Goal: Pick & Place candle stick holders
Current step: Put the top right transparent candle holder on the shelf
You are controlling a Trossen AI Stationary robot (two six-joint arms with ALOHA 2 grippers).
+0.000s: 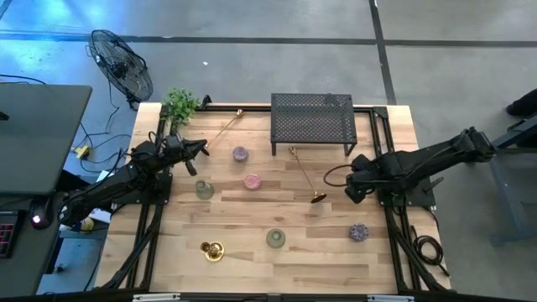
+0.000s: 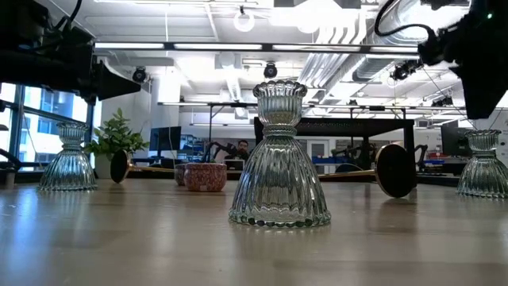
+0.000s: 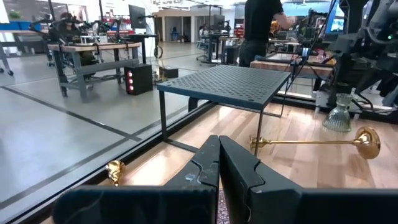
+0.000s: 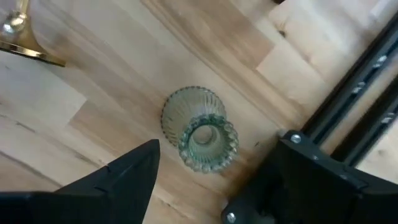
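Observation:
A clear grey-green glass holder [image 4: 200, 137] stands upright on its wide base near the table's right edge; it also shows in the low view [image 2: 484, 165]. My right gripper [image 4: 211, 180] is open above it, one finger on either side, touching nothing; in the high view [image 1: 357, 189] it hides the holder. My left gripper [image 1: 200, 149] is shut and empty at the far left, raised over the table near a lying brass stick [image 1: 222, 130]. A second brass stick [image 1: 304, 174] lies in the middle.
A black mesh rack [image 1: 312, 120] stands at the far middle, a potted plant [image 1: 179, 105] at the far left. Two pink cups [image 1: 240, 153] [image 1: 252, 180], two glass holders [image 1: 205, 190] [image 1: 276, 238], a purple cup [image 1: 359, 231] and a short gold holder [image 1: 211, 249] stand about the table.

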